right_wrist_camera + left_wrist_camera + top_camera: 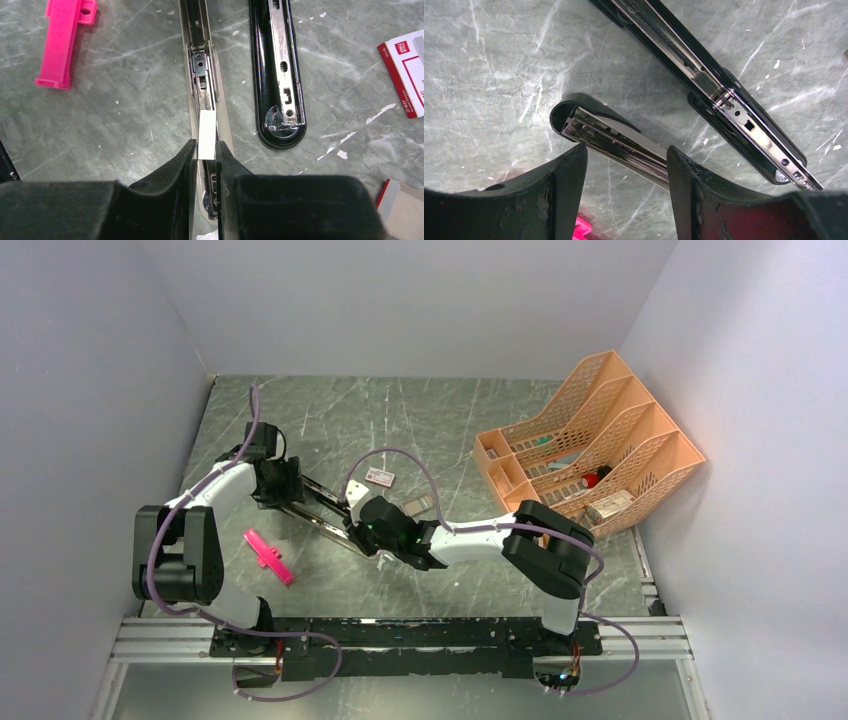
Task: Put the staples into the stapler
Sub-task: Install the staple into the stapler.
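Silvery staples (206,134), light and brittle, sit edge-pinched in the right gripper (205,150) over the stapler (204,75) rail; left gripper (626,165) stands wide, straddling the stapler's grey-beige arm.

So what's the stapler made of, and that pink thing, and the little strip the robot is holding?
The stapler looks like grey-beige plastic around a shiny chrome metal rail, which mirrors the light. The pink piece seems to be matte molded plastic, evenly colored. The staples, pinched in the right gripper, look like pale silvery metal, though too small to be sure.
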Motion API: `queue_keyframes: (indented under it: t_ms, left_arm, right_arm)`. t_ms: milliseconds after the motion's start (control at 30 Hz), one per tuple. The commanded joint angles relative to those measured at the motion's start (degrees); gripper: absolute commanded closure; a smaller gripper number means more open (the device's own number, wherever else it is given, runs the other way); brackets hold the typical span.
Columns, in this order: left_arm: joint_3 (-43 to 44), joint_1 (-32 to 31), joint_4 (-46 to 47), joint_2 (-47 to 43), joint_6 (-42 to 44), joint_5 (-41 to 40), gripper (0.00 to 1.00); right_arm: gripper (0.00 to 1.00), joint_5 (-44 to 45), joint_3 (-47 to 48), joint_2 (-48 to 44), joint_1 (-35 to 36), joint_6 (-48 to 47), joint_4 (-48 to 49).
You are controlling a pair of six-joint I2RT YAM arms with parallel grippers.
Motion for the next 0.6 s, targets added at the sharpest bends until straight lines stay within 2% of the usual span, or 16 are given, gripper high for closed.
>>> queue_keyframes:
  t_ms: [0,567]
  left_arm:
    - [1.6,-0.4,-0.7,0.0,0.6,1.8,0.37]
    - [1.6,-0.5,-0.6,0.1,0.7,2.1,0.37]
  right_arm:
    - [1.0,-0.1,1.2,1.2,-0.4,0.2,-1.1]
    - [1.0,-0.9,1.2,2.3,-0.4,0.3,-2.1]
